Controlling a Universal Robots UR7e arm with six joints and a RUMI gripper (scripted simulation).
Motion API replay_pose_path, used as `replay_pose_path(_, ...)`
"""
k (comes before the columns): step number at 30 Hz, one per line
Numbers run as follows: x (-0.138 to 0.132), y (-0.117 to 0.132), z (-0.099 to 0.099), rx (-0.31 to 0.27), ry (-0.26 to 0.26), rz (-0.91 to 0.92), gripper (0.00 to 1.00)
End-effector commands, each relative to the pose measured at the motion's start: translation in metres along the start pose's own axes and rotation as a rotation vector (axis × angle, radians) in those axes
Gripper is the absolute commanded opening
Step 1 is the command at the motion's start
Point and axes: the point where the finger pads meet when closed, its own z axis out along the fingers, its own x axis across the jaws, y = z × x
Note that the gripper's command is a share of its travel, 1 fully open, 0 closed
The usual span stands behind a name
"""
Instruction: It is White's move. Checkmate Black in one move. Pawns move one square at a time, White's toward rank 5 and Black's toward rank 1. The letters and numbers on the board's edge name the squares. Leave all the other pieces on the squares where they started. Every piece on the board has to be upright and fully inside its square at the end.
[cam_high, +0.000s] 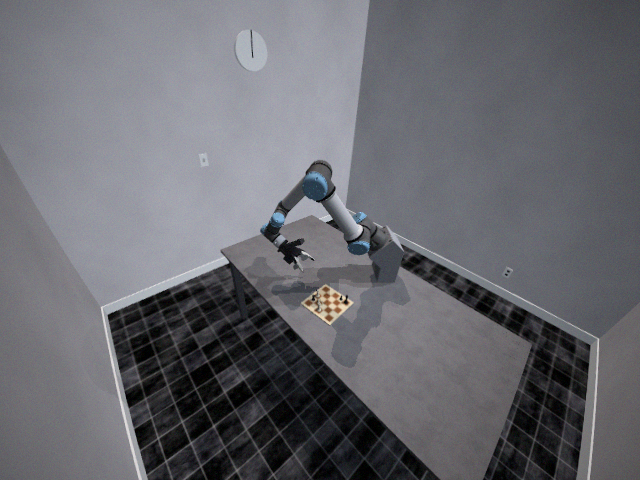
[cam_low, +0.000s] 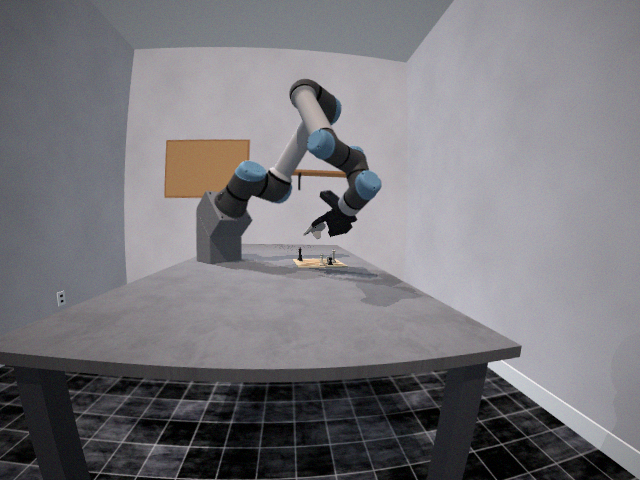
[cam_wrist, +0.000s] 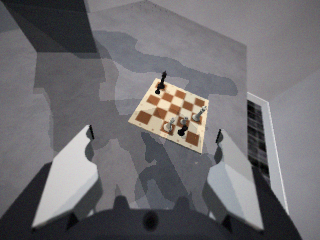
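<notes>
The gripper (cam_wrist: 152, 150) hangs wide and empty above the desk (cam_high: 439, 361), likely surveying the chessboard (cam_wrist: 150, 117) near the far edge.

The arm (cam_low: 310, 111) arches high, its end effector (cam_low: 316, 230) tilted downward (fingers spread wide, gripping nothing).

We have 3 views. Our top camera sits high in a room corner and looks steeply down, from far off, on the table (cam_high: 444, 361) and floor. Our exterior camera stands low, near the table's (cam_low: 258, 330) front edge, facing along it toward the back wall. Our wrist camera rides behind the gripper (cam_wrist: 152, 172), looking down past its fingers. All 3 share the chessboard (cam_high: 327, 304) (cam_low: 319, 262) (cam_wrist: 172, 112), small in the first 2 views and nearer in the third.
</notes>
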Motion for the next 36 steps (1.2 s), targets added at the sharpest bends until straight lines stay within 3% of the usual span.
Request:
replay_pose_path(1, 0.006, -0.004, 0.01, -0.127, -0.104, -0.119, 1.0)
replay_pose_path(6, 0.013, -0.01, 0.019, -0.213, -0.181, -0.216, 1.0)
replay_pose_path(8, 0.013, -0.01, 0.019, -0.213, -0.181, -0.216, 1.0)
replay_pose_path(10, 0.017, -0.013, 0.025, -0.271, -0.232, -0.282, 1.0)
replay_pose_path(15, 0.022, -0.017, 0.03, -0.331, -0.283, -0.347, 1.0)
replay_pose_path(17, 0.026, -0.02, 0.036, -0.386, -0.331, -0.409, 1.0)
replay_pose_path(23, 0.031, -0.024, 0.042, -0.462, -0.397, -0.494, 1.0)
replay_pose_path(25, 0.031, -0.024, 0.042, -0.462, -0.397, -0.494, 1.0)
replay_pose_path(28, 0.037, -0.028, 0.048, -0.529, -0.455, -0.569, 1.0)
replay_pose_path(36, 0.044, -0.032, 0.058, -0.623, -0.539, -0.677, 1.0)
